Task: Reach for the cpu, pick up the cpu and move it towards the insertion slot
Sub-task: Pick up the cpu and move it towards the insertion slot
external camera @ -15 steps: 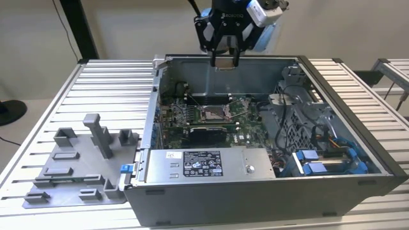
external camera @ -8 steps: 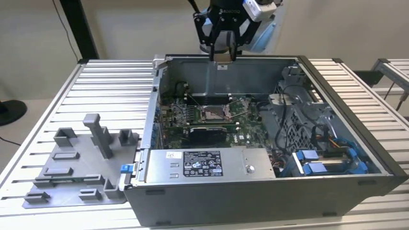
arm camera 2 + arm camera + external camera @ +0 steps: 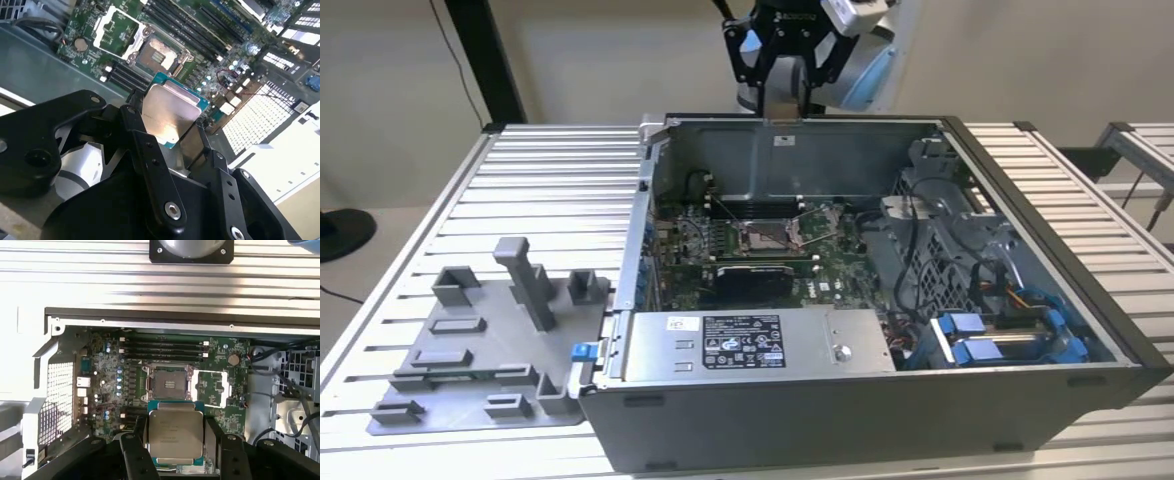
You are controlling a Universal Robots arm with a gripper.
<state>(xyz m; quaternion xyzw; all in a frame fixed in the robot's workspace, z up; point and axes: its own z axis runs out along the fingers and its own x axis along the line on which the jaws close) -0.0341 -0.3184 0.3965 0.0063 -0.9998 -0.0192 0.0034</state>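
cpu held in the jaws, hanging above the open computer case.

the gripper (image 3: 175,440) has its black fingers (image 3: 142,145) closed on two opposite edges of the cpu (image 3: 176,434), whose silvery face looks toward both wrist cameras with its green border showing. in the exterior view the gripper (image 3: 785,85) sits high over the far wall of the computer case (image 3: 881,420), well apart from the motherboard (image 3: 720,250). the insertion slot (image 3: 167,384) lies below and ahead of the chip, its metal frame flipped open beside the dark centre; the chip's edges look roughly square with the socket's, by my judgement.
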